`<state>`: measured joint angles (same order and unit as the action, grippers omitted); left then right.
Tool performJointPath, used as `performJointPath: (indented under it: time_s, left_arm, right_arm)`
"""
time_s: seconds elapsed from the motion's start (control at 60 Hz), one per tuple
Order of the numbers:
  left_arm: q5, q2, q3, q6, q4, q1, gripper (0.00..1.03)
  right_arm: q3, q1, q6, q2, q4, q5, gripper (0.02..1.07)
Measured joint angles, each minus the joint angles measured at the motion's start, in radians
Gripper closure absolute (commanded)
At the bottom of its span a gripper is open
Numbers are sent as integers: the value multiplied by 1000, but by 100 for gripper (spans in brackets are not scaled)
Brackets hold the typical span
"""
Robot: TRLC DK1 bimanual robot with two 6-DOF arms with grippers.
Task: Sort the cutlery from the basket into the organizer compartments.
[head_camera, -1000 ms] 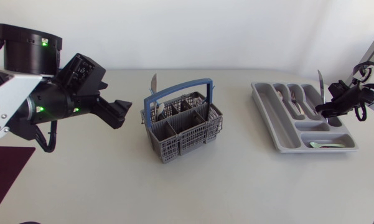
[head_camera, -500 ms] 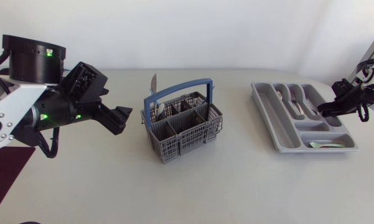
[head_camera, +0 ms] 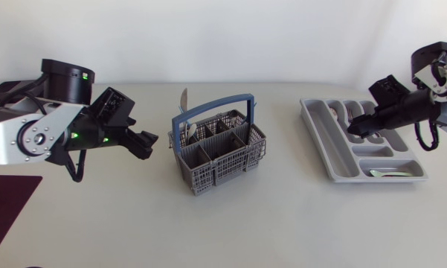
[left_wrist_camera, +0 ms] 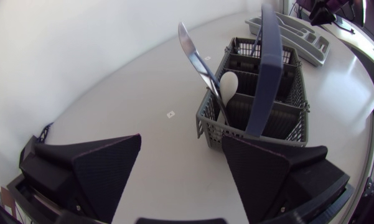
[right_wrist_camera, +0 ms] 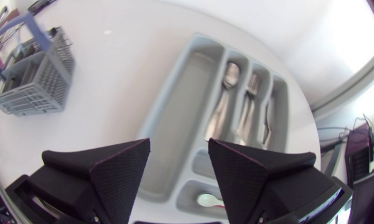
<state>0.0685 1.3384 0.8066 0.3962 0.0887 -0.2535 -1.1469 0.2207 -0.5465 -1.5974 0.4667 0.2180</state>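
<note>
The grey cutlery basket (head_camera: 217, 149) with a blue handle (head_camera: 208, 110) stands mid-table. A knife (head_camera: 184, 100) sticks up from its rear left cell, a spoon (left_wrist_camera: 229, 84) beside it. My left gripper (head_camera: 146, 141) hangs open just left of the basket, aimed at it; the left wrist view shows its jaws wide and empty (left_wrist_camera: 180, 140). The grey organizer (head_camera: 321, 141) lies at the right. It holds spoons (right_wrist_camera: 227, 93), forks (right_wrist_camera: 249, 107), a knife (right_wrist_camera: 267, 118) and a small spoon (head_camera: 387, 173). Above it my right gripper (head_camera: 355, 128) stands open and empty (right_wrist_camera: 179, 143).
A dark red mat (head_camera: 4, 201) lies at the table's front left corner. The organizer's long left compartment (right_wrist_camera: 174, 112) holds nothing. Bare tabletop lies between basket and organizer and along the front.
The right gripper held a knife upright a second ago; it has opened, the knife is out of it, and the arm has swung left over the organizer. The left gripper has dropped nearer the basket.
</note>
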Motion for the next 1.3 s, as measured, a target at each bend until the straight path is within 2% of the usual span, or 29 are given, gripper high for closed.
performJointPath:
  time_s: [0.067, 0.167, 0.317, 0.383, 0.4, 0.55, 0.817, 1.067, 1.3]
  left_arm:
    - [51, 62, 32, -3, 0, 32, 38]
    - [113, 151, 103, -12, -1, 79, 52]
    - [182, 275, 220, -38, -2, 132, 87]
    - [232, 336, 273, -54, -2, 152, 97]
    - [245, 350, 285, -56, -2, 156, 100]
    - [335, 470, 373, -61, 20, 182, 100]
    - [462, 584, 429, -63, 72, 166, 100]
    - [585, 586, 431, -20, 169, 146, 100]
    - [609, 475, 309, 63, 232, 104, 100]
  right_arm:
    - [69, -82, 0, 70, -1, 19, 40]
    - [146, -207, 8, 142, -2, 31, 52]
    - [206, -377, 51, 176, -37, 41, 84]
    - [219, -435, 74, 176, -59, 41, 101]
    - [220, -451, 81, 175, -63, 41, 102]
    - [220, -545, 129, 138, -130, 40, 102]
    - [208, -647, 185, -4, -197, -5, 102]
    - [117, -671, 227, -101, -240, -87, 102]
    - [23, -631, 234, -171, -240, -119, 102]
